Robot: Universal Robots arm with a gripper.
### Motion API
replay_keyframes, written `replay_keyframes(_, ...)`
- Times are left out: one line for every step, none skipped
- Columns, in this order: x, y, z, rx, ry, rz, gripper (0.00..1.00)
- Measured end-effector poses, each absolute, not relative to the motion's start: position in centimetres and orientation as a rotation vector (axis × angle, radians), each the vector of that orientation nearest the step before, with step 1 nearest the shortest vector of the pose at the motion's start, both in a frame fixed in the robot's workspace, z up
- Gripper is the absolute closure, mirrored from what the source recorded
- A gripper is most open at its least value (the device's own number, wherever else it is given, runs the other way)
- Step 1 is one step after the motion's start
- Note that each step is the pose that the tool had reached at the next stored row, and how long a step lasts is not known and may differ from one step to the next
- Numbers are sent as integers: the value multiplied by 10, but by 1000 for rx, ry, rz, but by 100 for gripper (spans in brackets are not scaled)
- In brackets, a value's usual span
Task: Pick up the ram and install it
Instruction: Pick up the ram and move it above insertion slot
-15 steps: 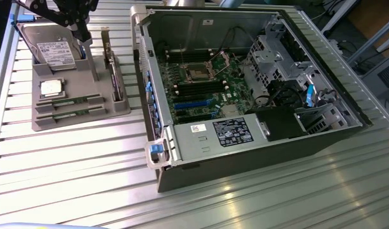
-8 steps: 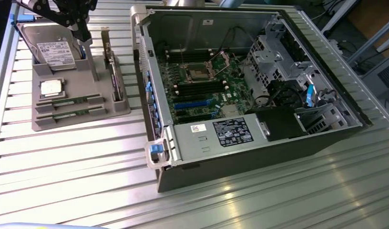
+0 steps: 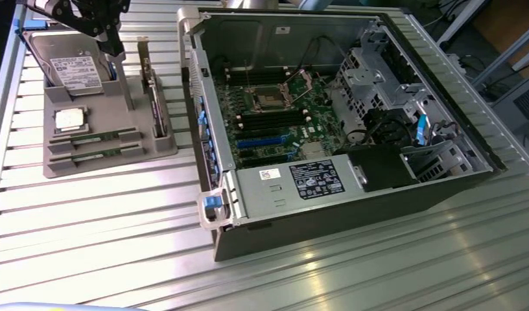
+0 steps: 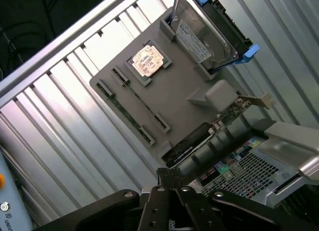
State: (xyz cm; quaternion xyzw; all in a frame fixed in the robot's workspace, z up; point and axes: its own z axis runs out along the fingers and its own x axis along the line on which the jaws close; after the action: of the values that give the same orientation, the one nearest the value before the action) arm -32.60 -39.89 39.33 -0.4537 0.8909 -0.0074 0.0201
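Observation:
Two ram sticks (image 3: 94, 138) (image 3: 96, 154) lie side by side in the slots of a grey holder tray (image 3: 117, 165) at the exterior view's left. In the wrist view they are thin green strips (image 4: 140, 100) (image 4: 124, 113) beside a square processor chip (image 4: 148, 60). My gripper (image 3: 116, 50) hangs above the tray's far end, over the hard drive (image 3: 72, 71) and apart from the ram. Its black fingers (image 4: 170, 177) are shut with nothing between them. The open computer case (image 3: 334, 110) shows its motherboard with black memory slots (image 3: 273, 120).
A taller card with a metal bracket (image 3: 152, 97) (image 4: 234, 110) stands on edge in the tray, close to the case wall (image 3: 195, 97). The case holds a power supply (image 3: 299, 181), drive cage (image 3: 373, 65) and cables. Ribbed metal table (image 3: 117, 233) surrounds everything.

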Motion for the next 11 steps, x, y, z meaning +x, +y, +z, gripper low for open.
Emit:
replay_keyframes(-326, -399, 393, -1428, 2753, -22, 89)
replay_keyframes(-326, -399, 393, -1457, 2737, -22, 89)
replay_keyframes(-326, -399, 393, -1474, 2728, -21, 89)
replay_keyframes(-326, -399, 393, -1494, 2717, -21, 89)
replay_keyframes(-326, -399, 393, -1513, 2707, -21, 89)
replay_keyframes(-326, -399, 393, -1531, 2697, -20, 89)
replay_keyframes(-326, -399, 393, -1546, 2688, -20, 89)
replay_keyframes(-326, -399, 393, -1568, 2675, -19, 89)
replay_keyframes(-326, -399, 393, -1595, 2659, -19, 89)
replay_keyframes(-326, -399, 393, -1607, 2652, -19, 89)
replay_keyframes(-326, -399, 393, -1619, 2644, -18, 89)
